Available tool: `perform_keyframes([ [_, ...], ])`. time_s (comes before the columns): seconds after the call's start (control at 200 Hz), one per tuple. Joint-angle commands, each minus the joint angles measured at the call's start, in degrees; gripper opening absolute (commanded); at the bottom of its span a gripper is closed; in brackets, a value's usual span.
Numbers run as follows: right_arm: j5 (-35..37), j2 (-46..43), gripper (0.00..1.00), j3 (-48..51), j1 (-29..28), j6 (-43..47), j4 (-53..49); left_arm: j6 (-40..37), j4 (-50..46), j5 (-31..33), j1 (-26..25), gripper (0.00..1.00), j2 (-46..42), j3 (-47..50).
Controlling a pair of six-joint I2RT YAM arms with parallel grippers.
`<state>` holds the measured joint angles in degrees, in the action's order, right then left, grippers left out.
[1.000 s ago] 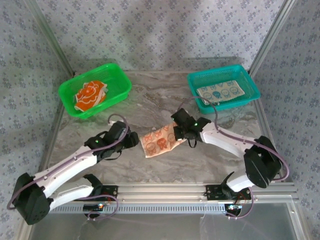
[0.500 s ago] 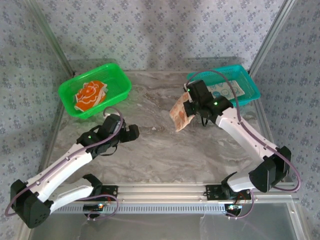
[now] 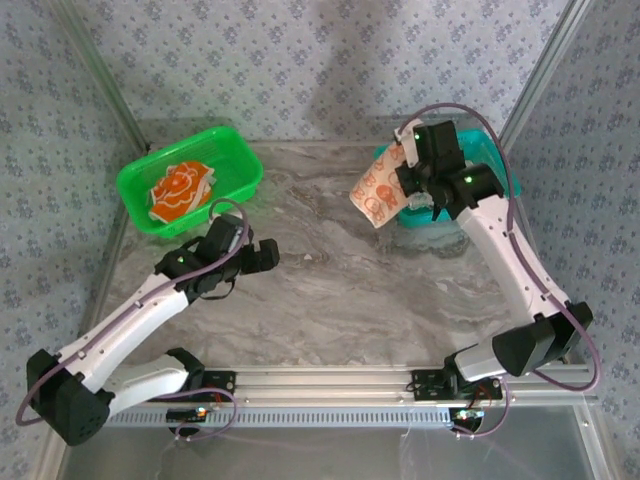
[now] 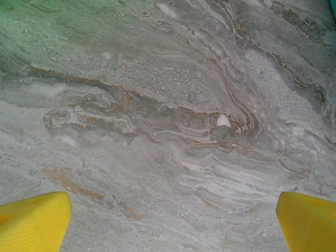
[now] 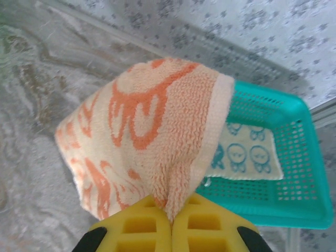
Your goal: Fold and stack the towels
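Right pincer (image 5: 170, 224) is clamped tight on a bunched ridge of the sun-face towel (image 5: 136, 131). The cloth hangs from it in mid-air in the upper right of the overhead view, at the left edge of the teal basket (image 5: 294, 205). Left pincer (image 4: 168, 226) stands wide open with nothing in it, over bare desk (image 4: 173, 105) left of centre.

The teal-figure towel (image 5: 247, 155) lies flat in the teal basket. The orange towel (image 3: 180, 190) sits in the green basket (image 3: 245, 160) at the upper left.

To my eye the held towel is light, soft terry and quite floppy: it droops from the grip and keeps no shape of its own. It looks neither fragile nor slippery, since the loops give the jaws plenty to bite. A single pinch lets the layers sag apart, though. I would take it along a folded edge or near a corner, catching every layer, and let the hanging end touch down first.

From the right wrist you get the detail. The jaws meet with the cloth squeezed between them, and the other towel lies inside the basket beyond. From overhead the arm covers most of that basket. That higher view does give both arms at once and the green basket. The left wrist view puts the two yellow fingertips at the bottom corners with plain marble between them.
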<state>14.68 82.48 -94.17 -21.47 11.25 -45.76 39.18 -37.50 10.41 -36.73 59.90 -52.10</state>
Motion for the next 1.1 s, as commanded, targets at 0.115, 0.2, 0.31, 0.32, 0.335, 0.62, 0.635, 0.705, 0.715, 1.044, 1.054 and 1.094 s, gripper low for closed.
perform_keyframes([
  [0.115,0.82,3.39,0.0,-6.54,5.02,4.41,-1.79,-2.4,-1.05,-2.41,1.3,1.0,1.84,-3.35],
  [0.2,0.86,4.75,0.0,-8.41,6.59,4.32,-2.15,-2.78,-1.0,-2.94,1.57,1.0,2.58,-3.8],
  [0.31,2.51,6.25,0.0,-10.01,7.87,4.57,-1.41,-3.33,-1.0,-3.73,2.04,1.0,3.39,-4.31],
  [0.32,2.71,6.46,0.0,-10.27,7.97,4.57,-1.41,-3.37,-1.02,-3.8,2.06,1.0,3.45,-4.32],
  [0.335,2.98,6.7,0.0,-10.59,8.28,4.55,-1.48,-3.45,-1.0,-3.94,2.16,1.0,3.59,-4.37],
  [0.62,4.66,10.66,0.0,-14.25,12.65,4.76,-1.45,-4.45,-0.79,-6.3,3.87,1.0,5.09,-4.51],
  [0.635,4.66,10.87,0.0,-14.2,12.68,4.67,-1.4,-4.53,-0.74,-6.47,3.98,1.0,5.13,-4.44],
  [0.705,4.98,11.93,0.0,-14.06,12.86,4.66,-1.03,-4.64,-0.64,-7.02,4.45,1.0,5.39,-4.24],
  [0.715,5.07,12.14,0.0,-14.03,12.9,4.64,-0.99,-4.7,-0.58,-6.99,4.53,1.0,5.4,-4.24],
  [1.044,5.56,17.24,0.0,-14.5,9.79,2.19,-1.69,-4.91,0.15,-8.89,6.48,1.0,5.15,-2.68],
  [1.054,5.5,17.42,0.0,-14.63,9.61,2.02,-1.77,-4.9,0.21,-8.89,6.51,1.0,5.1,-2.6],
  [1.094,5.16,18.08,0.0,-14.99,8.78,1.4,-2.26,-4.82,0.39,-9.1,6.71,1.0,4.96,-2.31],
])
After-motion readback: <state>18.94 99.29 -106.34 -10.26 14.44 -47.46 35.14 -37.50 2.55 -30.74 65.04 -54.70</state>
